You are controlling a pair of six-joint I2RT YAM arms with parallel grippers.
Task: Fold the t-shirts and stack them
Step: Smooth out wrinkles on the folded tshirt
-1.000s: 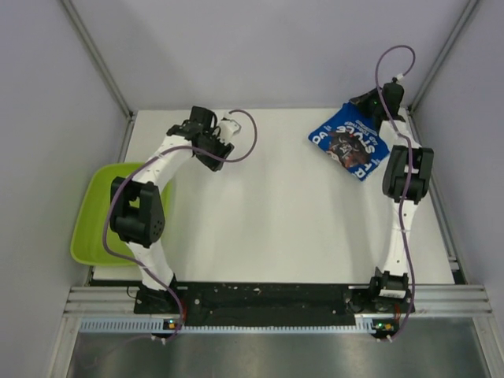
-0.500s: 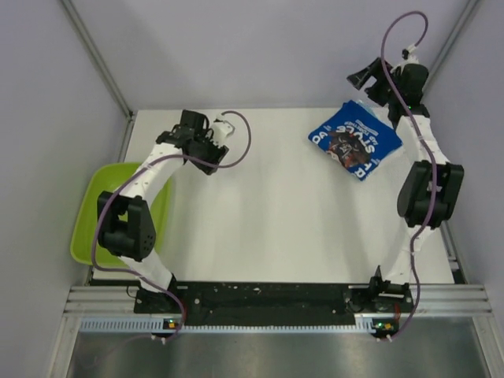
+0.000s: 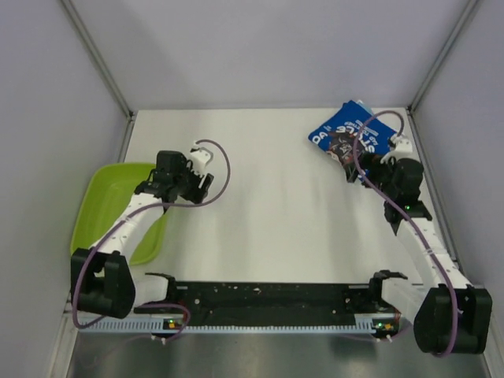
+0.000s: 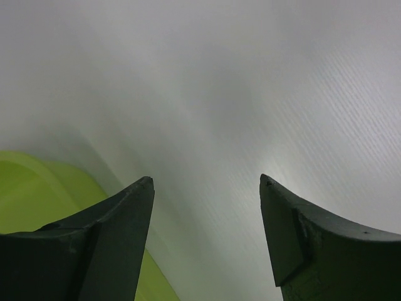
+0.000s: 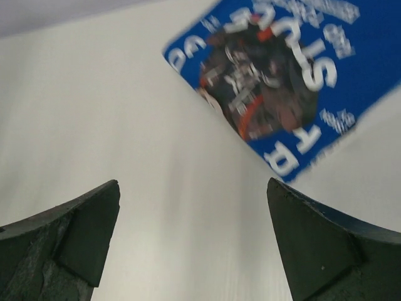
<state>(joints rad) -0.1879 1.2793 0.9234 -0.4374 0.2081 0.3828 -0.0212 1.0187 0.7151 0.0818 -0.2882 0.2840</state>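
Note:
A royal blue t-shirt [image 3: 346, 132] with white lettering and a dark print lies folded on the white table at the back right. It fills the upper right of the right wrist view [image 5: 282, 81]. My right gripper [image 3: 360, 171] hovers just at the shirt's near edge, open and empty, with bare table between its fingers [image 5: 193, 183]. My left gripper [image 3: 187, 182] is over the left part of the table beside the tub. It is also open [image 4: 206, 182], with nothing in it.
A lime-green plastic tub [image 3: 110, 206] sits at the table's left edge and shows in the left wrist view [image 4: 37, 188]. Grey walls with metal posts [image 3: 98, 59] close in the table on three sides.
The right arm has pulled back from behind the shirt toward the near side, open; the shirt stays put. The left arm has drawn back and left toward the tub.

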